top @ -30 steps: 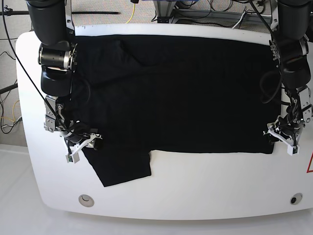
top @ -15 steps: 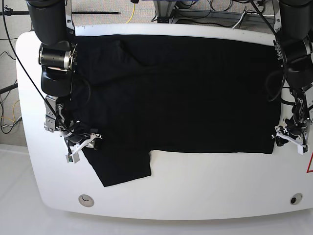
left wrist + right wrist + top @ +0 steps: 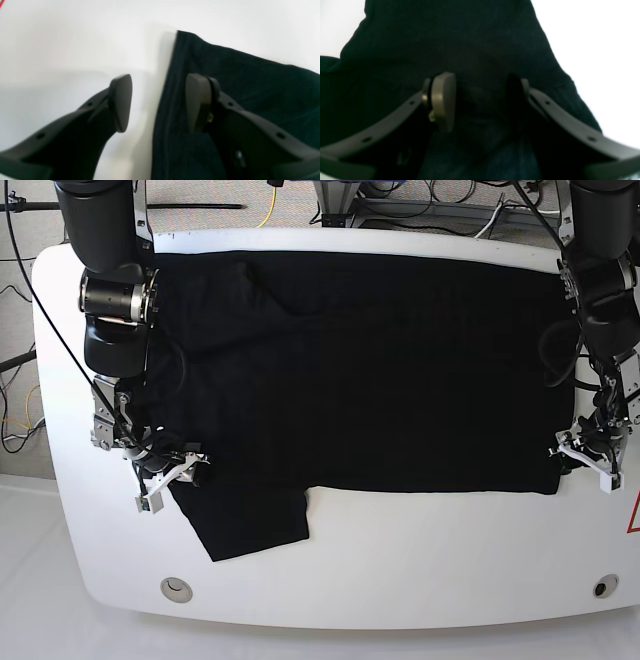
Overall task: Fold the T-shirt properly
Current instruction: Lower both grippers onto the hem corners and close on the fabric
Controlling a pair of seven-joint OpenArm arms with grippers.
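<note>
- The T-shirt (image 3: pixel 360 370) lies spread plain side up across the white table (image 3: pixel 430 560), covering most of the far and middle area; one sleeve (image 3: pixel 245 525) juts toward the near edge at the left of the base view.
- The left gripper (image 3: pixel 158 102) sits at the shirt's near right corner in the base view, jaws apart. In its wrist view one fingertip (image 3: pixel 197 100) is over the cloth and the other over bare table, so the hem edge runs between them; nothing is pinched yet.
- The right gripper (image 3: pixel 480 100) is at the sleeve by the left edge, also spread wide, with dark cloth bunched between its fingers (image 3: pixel 443 100). I cannot tell whether the cloth is touching the pads.
- The step in hand looks like taking hold of the two near points before a fold away from the viewer.
- To do it well, each jaw should reach low enough to catch both layers of cloth, close fully, and then both arms should lift together so the edge stays straight.
- A shallow bite at the right corner could slip off the thin hem.
</note>
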